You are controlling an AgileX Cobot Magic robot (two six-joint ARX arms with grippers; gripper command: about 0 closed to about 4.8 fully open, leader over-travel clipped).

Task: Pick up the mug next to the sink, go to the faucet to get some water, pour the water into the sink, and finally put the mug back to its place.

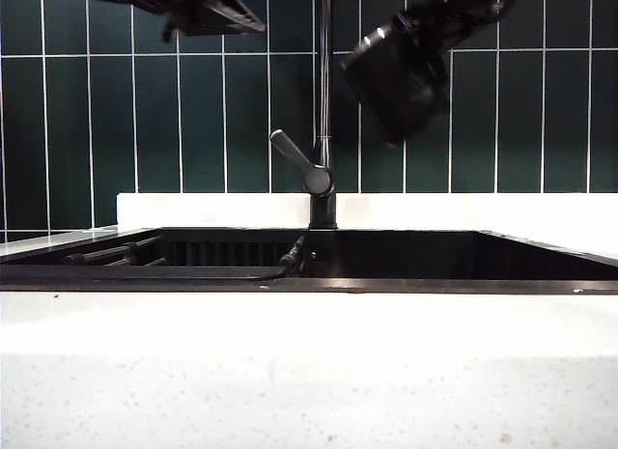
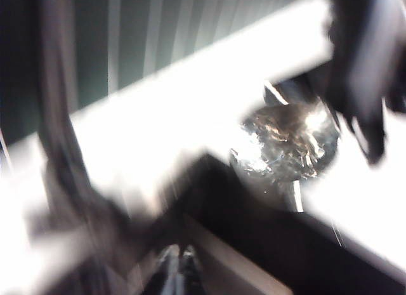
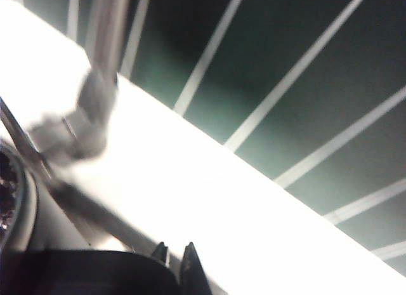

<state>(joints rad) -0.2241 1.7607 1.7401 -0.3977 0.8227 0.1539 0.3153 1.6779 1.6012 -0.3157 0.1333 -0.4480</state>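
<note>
Your right hand [image 3: 174, 252] holds the mug [image 1: 396, 77] tipped, high beside the faucet [image 1: 324, 111] over the sink [image 1: 463, 261]. Your left hand [image 2: 179, 252] is up high, pinched closed on nothing.

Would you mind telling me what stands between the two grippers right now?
In the exterior view, the faucet pipe rises between the left gripper and the right gripper's tilted mug, over the sink.

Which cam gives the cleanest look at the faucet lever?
Exterior view: the faucet stands centred behind the sink, and its grey lever is sharp and seen whole. The right wrist view catches only a blurred pipe and base. The left wrist view is too smeared to show it.
</note>
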